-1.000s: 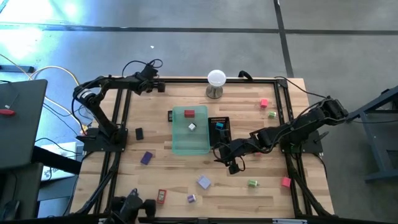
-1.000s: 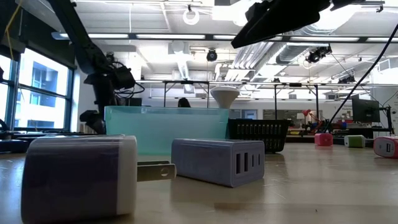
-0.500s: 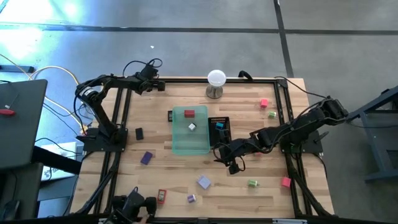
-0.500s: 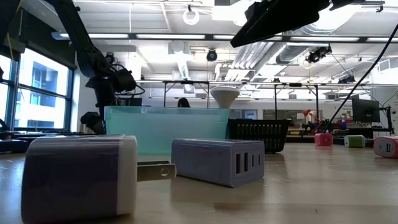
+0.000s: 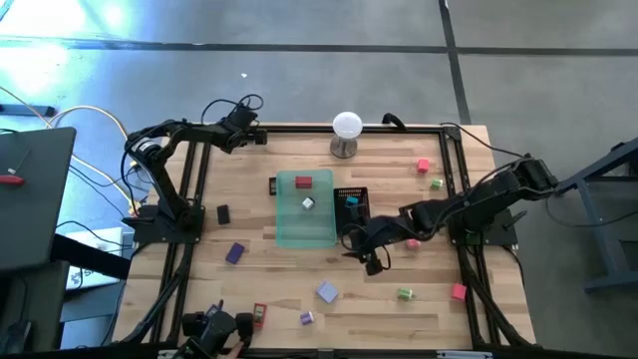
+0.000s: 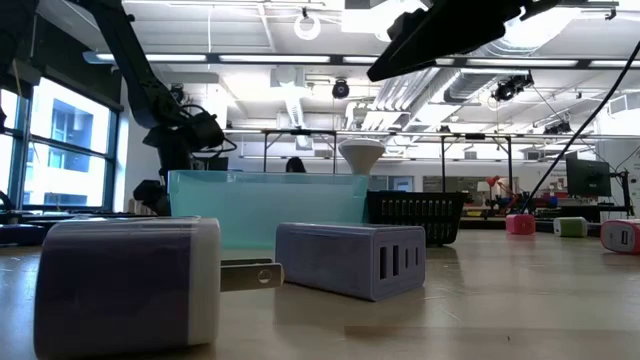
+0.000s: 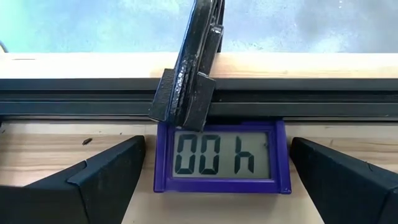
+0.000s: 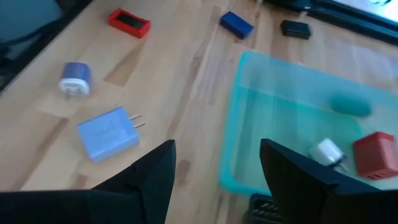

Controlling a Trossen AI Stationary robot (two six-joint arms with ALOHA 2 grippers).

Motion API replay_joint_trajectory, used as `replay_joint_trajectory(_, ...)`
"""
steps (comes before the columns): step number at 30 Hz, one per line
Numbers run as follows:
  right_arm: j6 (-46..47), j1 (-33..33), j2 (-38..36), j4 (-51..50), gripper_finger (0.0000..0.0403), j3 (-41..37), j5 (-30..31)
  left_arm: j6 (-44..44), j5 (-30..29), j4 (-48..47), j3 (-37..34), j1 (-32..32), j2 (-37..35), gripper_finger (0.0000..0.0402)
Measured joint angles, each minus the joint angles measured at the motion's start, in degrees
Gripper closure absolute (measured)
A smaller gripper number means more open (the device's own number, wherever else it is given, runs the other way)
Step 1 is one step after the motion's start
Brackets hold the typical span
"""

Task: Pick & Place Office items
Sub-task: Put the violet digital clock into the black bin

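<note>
The right gripper (image 5: 371, 261) hangs above the table just in front of the black mesh tray (image 5: 351, 207), fingers (image 8: 149, 180) apart with nothing between them. Its wrist camera looks down past them at the translucent green tray (image 8: 249, 124), where a red block (image 8: 375, 154) and a small white piece (image 8: 328, 151) lie inside; the overhead camera shows these only as specks. Outside the tray on the wood sit a pale blue charger (image 8: 107, 132), a small purple plug (image 8: 75, 78), a red flat item (image 8: 129, 22), a blue one (image 8: 236, 23) and a black one (image 8: 295, 28).

The left gripper (image 5: 251, 139) is at the far left corner of the table, its fingers (image 7: 93, 180) spread wide, empty. Only its own camera shows what lies between them: a purple timer (image 7: 222, 157) with a digit display, pushed against the black frame rail (image 7: 74, 99), with a black clamp (image 7: 189, 68) standing over it.

The right arm (image 5: 469, 204) stretches well above the table from the right edge; the left arm (image 5: 159, 170) bends back toward the far rail.
</note>
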Motion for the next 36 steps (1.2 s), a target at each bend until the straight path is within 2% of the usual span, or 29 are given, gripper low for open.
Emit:
replay_joint_trajectory(3, 0.05, -0.29, 0.0, 0.0, 0.0181, 0.0, -2.49, -0.02, 0.08, -0.19, 0.0, 0.1, 0.0, 0.0007)
replay_joint_trajectory(7, 0.55, -0.27, 0.0, 0.0, 0.0181, 0.0, -2.92, -0.81, 0.05, -0.89, 0.07, 0.09, 0.0, 0.0026)
replay_joint_trajectory(17, 1.38, -0.27, 0.0, 0.0, 0.0181, 0.0, -2.9, -1.44, -0.06, -1.44, 0.09, 0.07, -0.09, 0.0122)
replay_joint_trajectory(27, 1.62, -0.27, 0.0, -0.02, 0.0181, 0.0, -2.9, 2.18, 2.95, -5.06, -0.05, -1.27, -2.03, 0.0122)
replay_joint_trajectory(36, 3.07, -0.15, 0.0, -0.04, 0.0181, 0.0, -2.91, 6.71, 3.85, -13.86, -0.24, -6.94, -12.52, 0.0122)
